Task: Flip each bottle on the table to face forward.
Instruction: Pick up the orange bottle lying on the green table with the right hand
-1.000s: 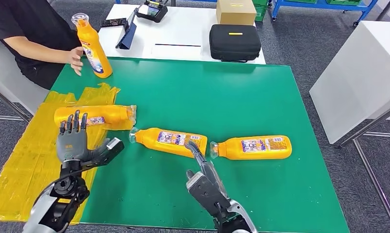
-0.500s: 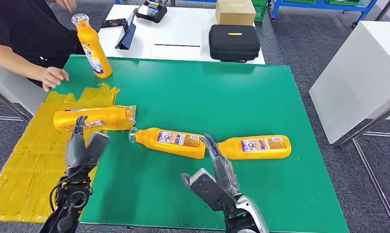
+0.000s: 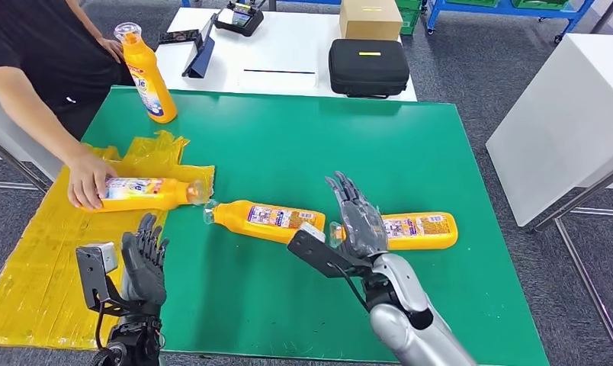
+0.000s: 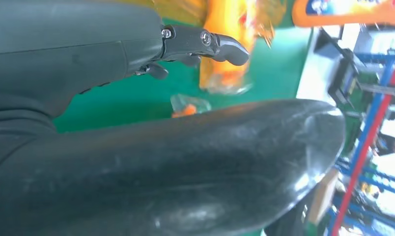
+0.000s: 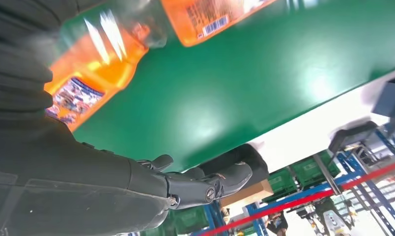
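Three orange bottles are lying on their sides across the green table (image 3: 410, 152). The right bottle (image 3: 418, 229) is lying near the centre-right, neck pointing toward 9 o'clock. The middle bottle (image 3: 269, 221) is lying just beside it at 9 o'clock, cap also toward 9. The left bottle (image 3: 147, 191) is resting further toward 9 on the yellow plastic sheet (image 3: 36, 259), with a person's hand (image 3: 86, 183) pressing on it. A fourth bottle (image 3: 146, 72) is standing upright at 11 o'clock.

The right hand (image 3: 354, 221) is hovering over the right bottle's neck, fingers spread, holding nothing. The left hand (image 3: 142, 263) is hanging at 7 o'clock, fingers loosely apart, also holding nothing.

Judgement: both open hands are moving free, not approaching a bottle to grasp it. Next move calls for moving the right hand left, still open, leaving the right bottle untouched.
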You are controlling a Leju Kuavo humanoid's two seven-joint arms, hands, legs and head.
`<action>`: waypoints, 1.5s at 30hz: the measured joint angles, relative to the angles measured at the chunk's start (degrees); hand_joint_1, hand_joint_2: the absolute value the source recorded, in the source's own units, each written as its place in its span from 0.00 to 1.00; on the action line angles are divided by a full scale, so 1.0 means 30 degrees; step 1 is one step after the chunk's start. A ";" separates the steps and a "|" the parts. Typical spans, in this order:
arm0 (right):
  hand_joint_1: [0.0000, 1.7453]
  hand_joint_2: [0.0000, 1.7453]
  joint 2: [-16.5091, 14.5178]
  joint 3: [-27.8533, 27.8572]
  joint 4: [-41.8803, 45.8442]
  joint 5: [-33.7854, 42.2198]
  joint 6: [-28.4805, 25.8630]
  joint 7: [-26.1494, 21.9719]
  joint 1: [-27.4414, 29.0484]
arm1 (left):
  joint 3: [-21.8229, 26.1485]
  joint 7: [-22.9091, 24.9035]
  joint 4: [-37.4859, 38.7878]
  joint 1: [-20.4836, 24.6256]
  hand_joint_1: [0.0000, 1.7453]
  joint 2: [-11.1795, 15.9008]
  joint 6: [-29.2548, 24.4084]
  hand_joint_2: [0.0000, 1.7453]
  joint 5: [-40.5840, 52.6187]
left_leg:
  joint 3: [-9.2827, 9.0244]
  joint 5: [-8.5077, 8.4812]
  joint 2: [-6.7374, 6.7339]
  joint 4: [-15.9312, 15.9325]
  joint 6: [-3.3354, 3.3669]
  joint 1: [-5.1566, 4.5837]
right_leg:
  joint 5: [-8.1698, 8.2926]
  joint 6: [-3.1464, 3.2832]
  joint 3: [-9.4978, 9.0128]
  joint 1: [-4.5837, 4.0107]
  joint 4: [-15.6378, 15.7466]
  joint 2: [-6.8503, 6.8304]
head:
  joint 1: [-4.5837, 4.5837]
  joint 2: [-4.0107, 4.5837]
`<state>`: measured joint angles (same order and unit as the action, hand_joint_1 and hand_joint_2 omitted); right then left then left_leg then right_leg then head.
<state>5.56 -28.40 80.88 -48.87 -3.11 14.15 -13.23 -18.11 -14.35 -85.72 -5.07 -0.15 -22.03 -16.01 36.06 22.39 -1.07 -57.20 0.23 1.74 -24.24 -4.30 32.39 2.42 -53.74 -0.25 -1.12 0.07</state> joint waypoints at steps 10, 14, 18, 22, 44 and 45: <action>0.00 1.00 -0.1554 -0.0384 -0.2982 -0.2096 0.1424 0.0443 -0.2080 | -0.0407 -0.0069 -0.0262 0.0922 0.00 -0.0022 0.0835 0.00 -0.0086 | 0.0001 -0.0013 0.0001 0.0000 -0.0004 0.0000 | 0.0006 -0.0006 0.0000 0.0001 -0.0017 0.0000 | -0.0004 0.0000; 0.00 1.00 -0.2388 -0.0655 -0.4640 -0.2229 0.1951 0.0335 -0.2938 | -0.0452 0.0157 -0.0375 0.1369 0.00 -0.0179 0.0878 0.00 0.0115 | 0.0001 -0.0016 0.0002 -0.0001 -0.0007 0.0000 | 0.0008 -0.0007 0.0002 0.0002 -0.0024 0.0002 | -0.0002 0.0000; 0.00 1.00 -0.2909 -0.0927 -0.5877 -0.2319 0.2171 0.0260 -0.3450 | -0.0456 0.0198 -0.0383 0.1606 0.00 -0.0286 0.0880 0.00 0.0142 | 0.0002 -0.0017 0.0003 -0.0002 -0.0007 -0.0001 | 0.0009 -0.0007 0.0004 0.0004 -0.0024 -0.0001 | -0.0004 0.0000; 0.00 1.00 -0.3182 -0.1100 -0.6756 -0.2351 0.2189 0.0237 -0.3854 | -0.0456 0.0200 -0.0381 0.1786 0.00 -0.0317 0.0878 0.00 0.0142 | 0.0003 -0.0017 0.0003 -0.0001 -0.0007 -0.0002 | 0.0009 -0.0007 0.0007 0.0004 -0.0024 0.0000 | 0.0000 0.0000; 0.00 1.00 -0.4730 -0.2000 -1.5240 -0.3256 0.2983 0.0477 -0.8182 | -0.0449 0.0428 -0.0381 0.2823 0.00 -0.1128 0.1325 0.00 0.0514 | 0.0004 -0.0030 0.0009 -0.0006 -0.0021 -0.0002 | 0.0018 -0.0012 0.0017 0.0005 -0.0041 0.0002 | -0.0004 0.0000; 0.00 1.00 -0.4747 -0.2007 -1.5413 -0.3256 0.2983 0.0477 -0.8246 | -0.0449 0.0430 -0.0381 0.2842 0.00 -0.1159 0.1334 0.00 0.0514 | 0.0004 -0.0030 0.0009 -0.0006 -0.0021 -0.0002 | 0.0018 -0.0012 0.0020 0.0004 -0.0041 0.0002 | -0.0004 0.0000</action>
<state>-8.68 -34.42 34.64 -58.64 5.84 15.58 -37.97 -19.45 -13.06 -86.86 3.46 -3.62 -18.03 -14.47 36.07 22.30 -1.04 -57.22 0.16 1.74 -24.19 -4.33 32.45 2.43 -53.86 -0.24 -1.13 0.07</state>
